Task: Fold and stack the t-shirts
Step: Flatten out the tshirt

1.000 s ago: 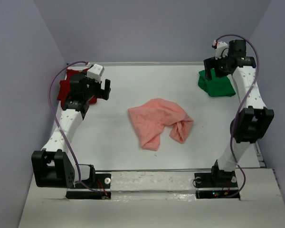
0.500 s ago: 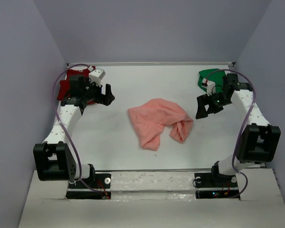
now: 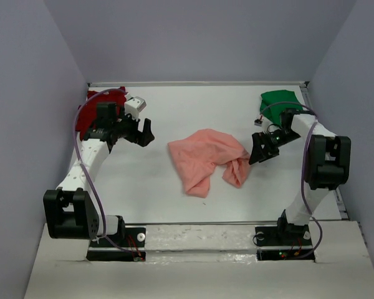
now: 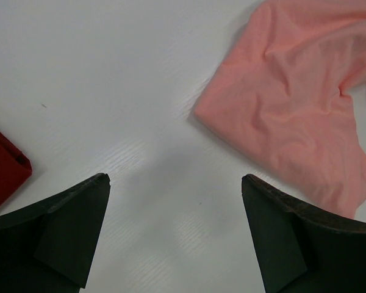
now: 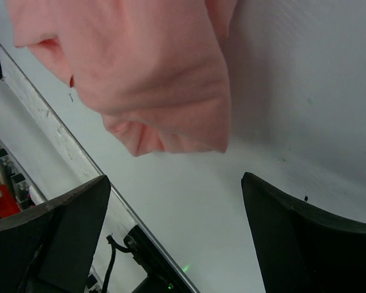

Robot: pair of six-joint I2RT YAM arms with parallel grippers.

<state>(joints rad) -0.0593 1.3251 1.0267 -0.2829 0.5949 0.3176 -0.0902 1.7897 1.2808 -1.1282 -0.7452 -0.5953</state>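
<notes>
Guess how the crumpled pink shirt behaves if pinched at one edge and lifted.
Probably floppy: the pink shirt lies in soft wrinkles with a lobe folded over, so one pinch would likely leave most hanging. Likely light; the cloth looks thin. Pushed by the right gripper, it would probably bunch rather than slide whole.
</notes>
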